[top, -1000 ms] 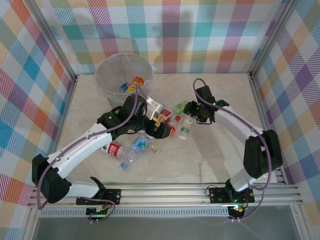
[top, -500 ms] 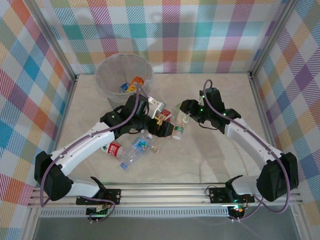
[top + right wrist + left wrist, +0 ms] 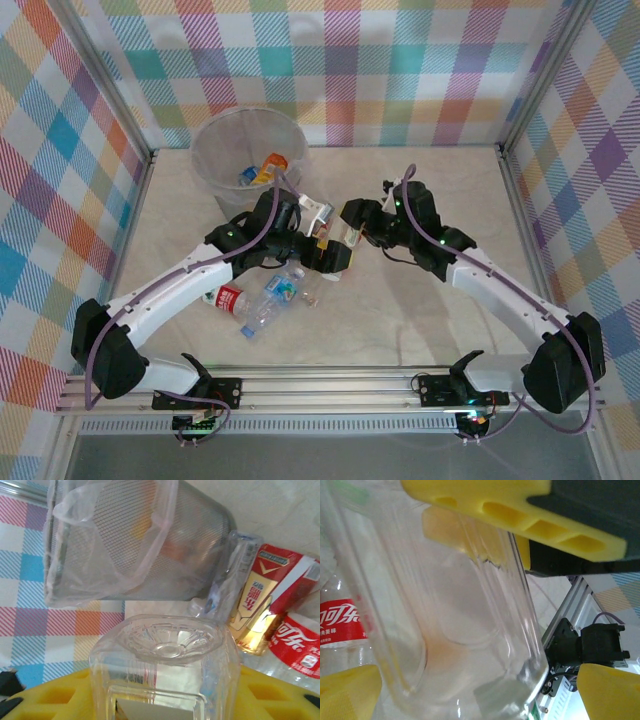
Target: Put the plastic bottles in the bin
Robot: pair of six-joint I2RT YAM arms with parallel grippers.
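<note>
Left pincer [image 3: 328, 258] hangs over the huddle of bottles [image 3: 326, 234] at the middle of the table. Its yellow fingers [image 3: 470, 492] are spread wide with a clear bottle [image 3: 470, 620] lying between them; whether the pads press on it cannot be told. Just to its right, the right pincer [image 3: 352, 222] is clamped on the same clear bottle [image 3: 167, 670], whose moulded base faces the wrist camera between two yellow fingers. The two pincers stand almost tip to tip.

The table [image 3: 430, 300] is a pale sheet with a stone pattern. Cloth walls [image 3: 400, 60] in a pastel check of pink, blue, green and orange close the left, far and right sides. They are held by a silver metal frame [image 3: 330, 385], whose rails also run along the near edge.

Counting from the left, there is one bin [image 3: 212, 160], a round grey see-through bucket with a clear bag liner. It stands upright near the far left corner. At least two bottles lie inside it, an orange-labelled bottle [image 3: 272, 165] and a bluish bottle [image 3: 248, 176]. In front of the bin two bottles lie on their sides, a red-labelled bottle [image 3: 231, 298] and, just beside it on the right, a blue-labelled bottle [image 3: 274, 293]. Next comes the huddle under the pincers, with red and yellow labels showing, too overlapped to count. There are two white arms, the left arm [image 3: 165, 290] and the right arm [image 3: 505, 290].
</note>
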